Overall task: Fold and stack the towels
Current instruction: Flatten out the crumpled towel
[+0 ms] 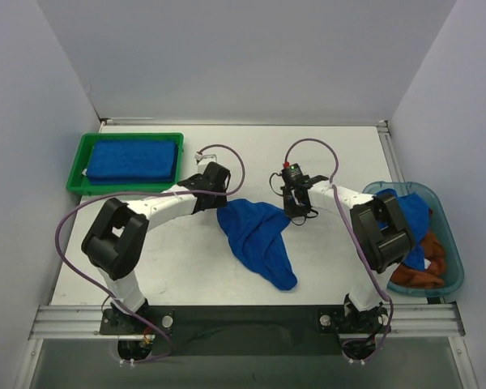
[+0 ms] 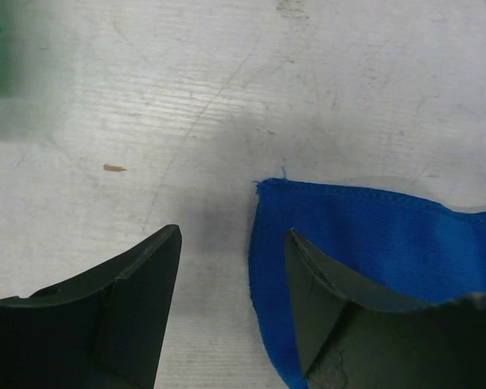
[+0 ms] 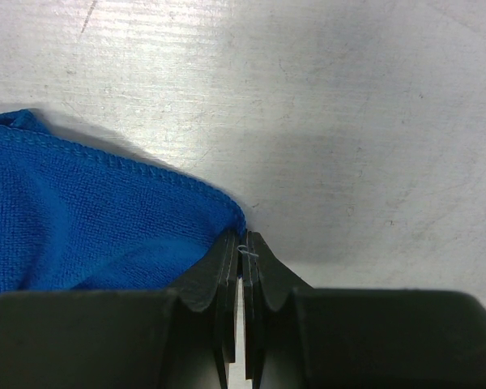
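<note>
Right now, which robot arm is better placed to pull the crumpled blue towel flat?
Probably the right. The right gripper is shut on the blue towel at one corner, so it can tug at once. The left gripper stands open at another corner, gripping nothing.

Brown towel (image 1: 419, 277) partly behind right arm (image 1: 381, 231)

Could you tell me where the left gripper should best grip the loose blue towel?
The blue towel is probably best pinched at its hemmed corner, flat just ahead of the open left gripper, approached over the bare table; the right gripper grips another corner.
</note>
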Tool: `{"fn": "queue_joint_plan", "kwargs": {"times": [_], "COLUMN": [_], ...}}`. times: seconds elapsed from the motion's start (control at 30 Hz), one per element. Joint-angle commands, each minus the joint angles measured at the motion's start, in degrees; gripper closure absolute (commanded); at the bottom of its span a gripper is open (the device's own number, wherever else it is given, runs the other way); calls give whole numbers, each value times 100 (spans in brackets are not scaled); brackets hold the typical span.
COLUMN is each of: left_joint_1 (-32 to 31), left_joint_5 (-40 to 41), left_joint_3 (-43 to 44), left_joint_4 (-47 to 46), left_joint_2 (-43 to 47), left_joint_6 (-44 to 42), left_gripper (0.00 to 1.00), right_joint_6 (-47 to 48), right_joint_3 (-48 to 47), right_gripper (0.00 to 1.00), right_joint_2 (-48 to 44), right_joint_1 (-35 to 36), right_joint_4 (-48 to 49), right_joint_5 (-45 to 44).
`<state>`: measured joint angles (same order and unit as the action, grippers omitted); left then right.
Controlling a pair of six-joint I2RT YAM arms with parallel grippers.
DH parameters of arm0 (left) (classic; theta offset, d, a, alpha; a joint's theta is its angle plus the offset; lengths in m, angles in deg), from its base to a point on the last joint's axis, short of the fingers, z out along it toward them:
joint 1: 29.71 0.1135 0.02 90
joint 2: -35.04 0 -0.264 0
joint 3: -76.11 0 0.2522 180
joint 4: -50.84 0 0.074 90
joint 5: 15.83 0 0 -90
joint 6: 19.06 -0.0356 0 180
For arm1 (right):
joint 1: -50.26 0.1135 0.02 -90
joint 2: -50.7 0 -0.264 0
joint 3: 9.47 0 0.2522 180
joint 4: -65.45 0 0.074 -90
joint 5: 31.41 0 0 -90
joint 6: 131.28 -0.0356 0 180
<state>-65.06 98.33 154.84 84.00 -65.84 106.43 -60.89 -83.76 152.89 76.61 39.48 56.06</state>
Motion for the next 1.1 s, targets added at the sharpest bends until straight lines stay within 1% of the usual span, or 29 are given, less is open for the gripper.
{"fn": "queue_joint_plan", "kwargs": {"times": [0.0,0.07,0.1,0.2,0.43,0.53,0.7,0.77,0.8,0.87,0.9,1.0,1.03,1.07], "left_joint_1": [-42,-33,-42,-42,-217,-296,-297,-297,-297,-297,-297,-297,-297,-288], "left_joint_5": [-412,-404,-386,-246,-53,79,176,176,176,150,141,124,159,176], "left_joint_3": [235,349,402,499,683,789,658,666,684,684,675,561,526,491], "left_joint_4": [-657,-648,-613,-428,-314,-112,-33,20,81,117,126,152,152,161], "left_joint_2": [-299,-449,-581,-757,-1126,-1311,-1469,-1548,-1575,-1601,-1627,-1637,-1628,-1610], "left_joint_6": [-146,-191,-226,-226,-420,-411,-226,-174,-147,-112,-103,-42,-33,-50], "left_gripper": [37,39,42,45,44,46,48,53,60,65,73,87,95,100], "right_joint_6": [89,98,124,133,142,151,186,186,186,195,212,239,256,248], "right_joint_3": [85,103,103,112,121,129,121,121,129,156,156,182,182,182], "right_gripper": [100,100,100,100,100,100,100,100,100,100,100,100,100,100], "right_joint_2": [-138,-138,-147,-156,-112,-129,-129,-112,-103,-112,-120,-147,-156,-147], "right_joint_1": [63,72,63,63,72,72,72,72,72,72,72,63,63,55], "right_joint_4": [-133,-124,-115,-106,-80,-89,-89,-89,-89,-80,-80,-80,-89,-80], "right_joint_5": [24,33,33,50,94,94,94,94,86,68,59,15,15,6]}}
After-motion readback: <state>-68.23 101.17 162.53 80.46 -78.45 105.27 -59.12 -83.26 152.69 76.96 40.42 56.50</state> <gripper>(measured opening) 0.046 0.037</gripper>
